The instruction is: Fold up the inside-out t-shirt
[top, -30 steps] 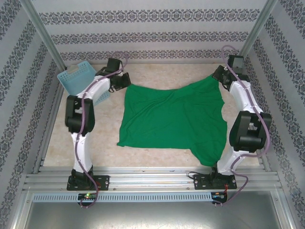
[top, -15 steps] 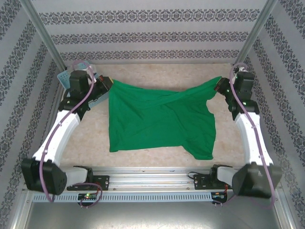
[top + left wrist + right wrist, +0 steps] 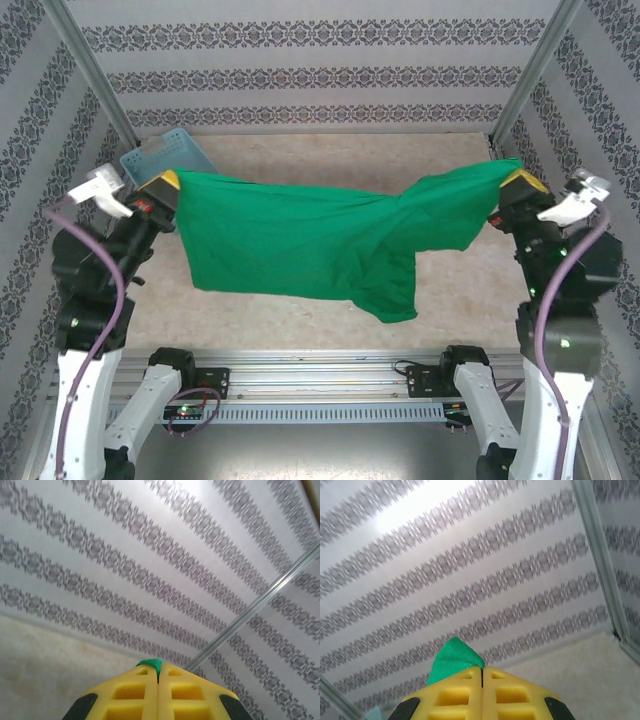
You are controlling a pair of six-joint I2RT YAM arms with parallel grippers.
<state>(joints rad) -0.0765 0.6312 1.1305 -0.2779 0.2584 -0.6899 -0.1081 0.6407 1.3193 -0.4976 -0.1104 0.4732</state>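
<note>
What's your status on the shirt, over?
Left gripper and right gripper shut on shirt corners. Shirt held up, stretched between them over table. Basket far left, by left gripper.

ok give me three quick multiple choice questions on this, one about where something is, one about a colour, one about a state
1. Where does the basket sit?
A. at the far left corner of the table
B. at the far right corner
C. between the arm bases

2. What colour is the t-shirt?
A. red
B. white
C. green

3. How is the t-shirt now?
A. folded in a neat stack
B. strung between the left gripper and the right gripper
C. stuffed in the basket

Answers:
1 A: the blue lattice shows at the far left, behind the left arm, in the top view.
2 C: the cloth is bright green all over.
3 B: each shut gripper pinches a bit of the cloth, and the rest hangs spread between them.
</note>
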